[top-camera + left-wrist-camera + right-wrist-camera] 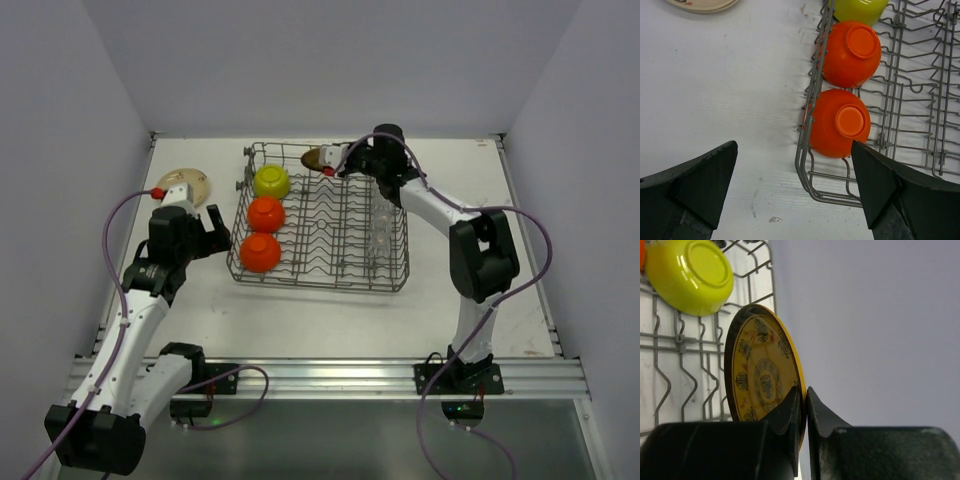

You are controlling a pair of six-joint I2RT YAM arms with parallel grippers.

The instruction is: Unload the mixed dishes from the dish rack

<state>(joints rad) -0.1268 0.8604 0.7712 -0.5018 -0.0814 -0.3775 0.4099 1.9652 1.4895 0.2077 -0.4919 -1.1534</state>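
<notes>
Black fingers (790,415) of the right gripper (805,412) fill the bottom of the right wrist view, pinched shut on the rim of a small round plate (762,375). This plate stands on edge, its face yellow with dark ornamental motifs and a brown border band. It sits at the far end of the dish rack (330,262), a large rectangular grey wire basket with rows of upright tines, resting on the white table (300,320). Just beside the plate, in the rack's far left corner, a yellow-green bowl (271,181) lies tipped with its flat foot ring towards the right wrist camera. Along the rack's left side, nearer the arm bases, two orange bowls follow in a row: the middle one (266,213) and the nearest one (260,252), both glossy and lying with their round bases facing upward. Several clear glasses (380,232) stand along the rack's right side; their number cannot be told. Outside the rack, well to its left on the table, a second plate (190,182) lies with its cream, decorated face up. The left gripper (790,185) hovers over the rack's near left corner, its jaws spread wide and holding nothing, the nearest orange bowl just beside its right finger.
</notes>
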